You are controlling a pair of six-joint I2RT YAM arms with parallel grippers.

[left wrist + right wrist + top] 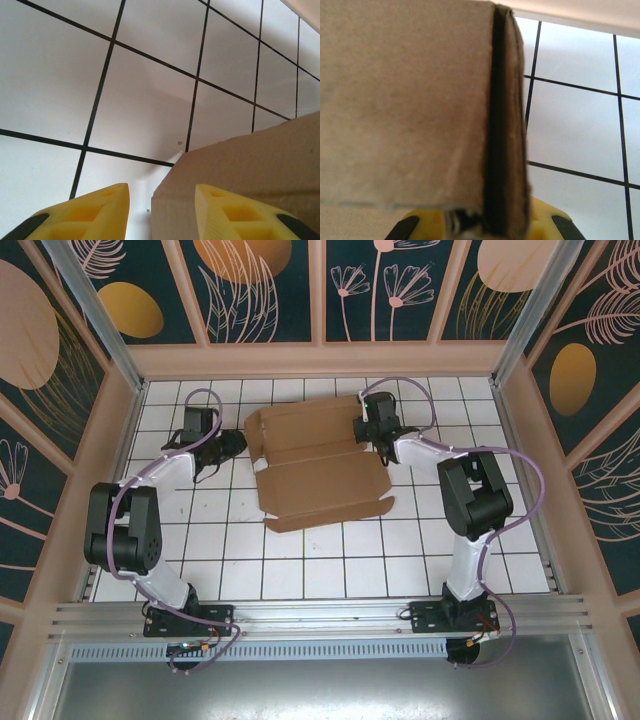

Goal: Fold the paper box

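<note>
The paper box (315,475) is a brown cardboard sheet lying mostly flat on the white tiled table (330,560), with creases and side flaps. My right gripper (371,432) is at its far right edge. In the right wrist view a doubled, upright flap (410,100) runs down into the right gripper (485,227), which is shut on it. My left gripper (238,445) is at the sheet's left edge. In the left wrist view its yellow fingers (90,212) stand apart, and a corner of the cardboard (260,160) reaches into the gap of the left gripper (162,210), unpinched.
Pink-framed patterned walls (320,355) close the table in at the back and sides. A metal rail (320,615) with both arm bases runs along the near edge. Bare tiles lie in front of the cardboard.
</note>
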